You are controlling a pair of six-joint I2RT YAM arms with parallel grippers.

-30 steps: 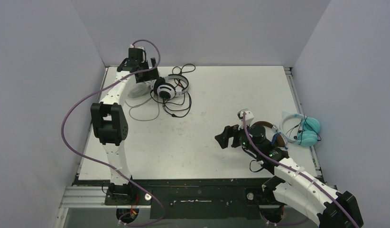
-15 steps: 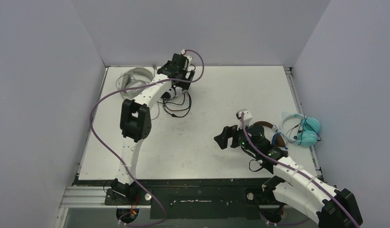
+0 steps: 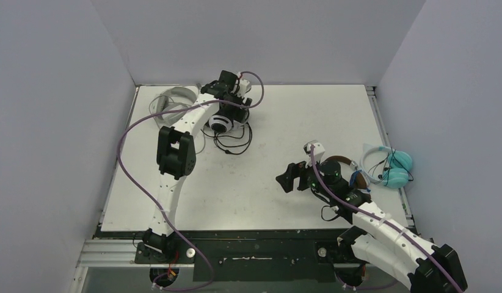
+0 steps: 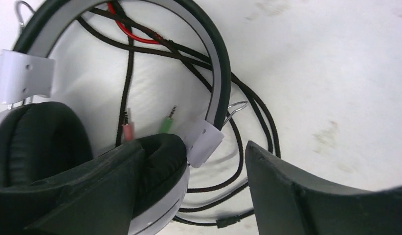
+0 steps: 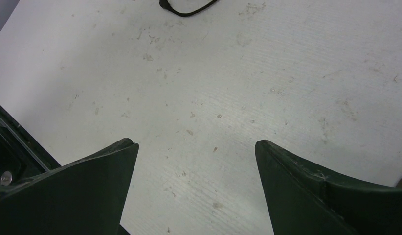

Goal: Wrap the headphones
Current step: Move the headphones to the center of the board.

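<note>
From where I sit, this job looks barely begun. My left gripper (image 4: 194, 147) is down at the far side of the table (image 3: 267, 201) over the black-and-white headphones (image 3: 223, 124), jaws apart and gripping nothing. One finger sits right against an ear cushion (image 4: 37, 142) and the other is clear of the band. That set's black cable (image 4: 257, 112) sprawls in loose loops under and beside the band, and its pink plug (image 4: 127, 130) and green plug (image 4: 167, 123) lie free, so none of it is wound. The grey headphones (image 3: 169, 101) lie just left of that arm. The brown headphones (image 3: 340, 162) are mostly hidden under my right arm, so I cannot tell how their cord lies. The teal headphones (image 3: 398, 168) sit at the right edge with a thin cord slack inside the band. My right gripper (image 5: 196, 144) hangs spread wide over bare table, holding nothing. I judge all four wraps are left to do.
</note>
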